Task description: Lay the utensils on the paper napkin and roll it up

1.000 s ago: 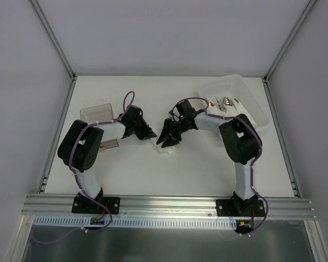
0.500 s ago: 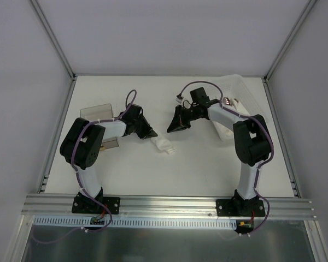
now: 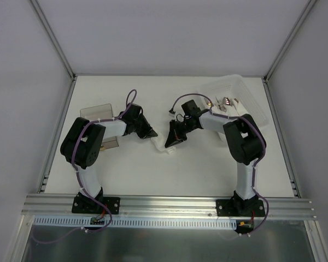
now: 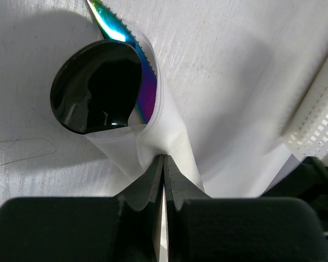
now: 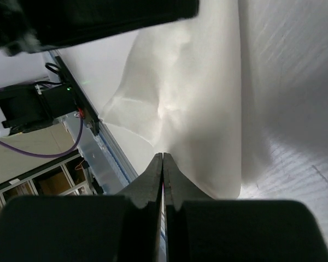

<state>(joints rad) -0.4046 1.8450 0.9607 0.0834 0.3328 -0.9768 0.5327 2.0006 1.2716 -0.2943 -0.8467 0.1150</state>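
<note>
White paper tears easily, so it wants care. The napkin lies mid-worktop, partly wrapped round the spoon and the rainbow knife, whose ends poke out past its edge. At the napkin's left end the left hand is closed, its tips pinching a gathered fold. At the right end the right hand is closed too, tips against the paper; whether it has caught any I cannot tell. To roll well, I judge, the left should pin the bundle while the right draws the loose flap over, low and slow. A shallow open tray sits well left of the napkin and the box well right. The widest room is the worktop on the napkin's near side.
</note>
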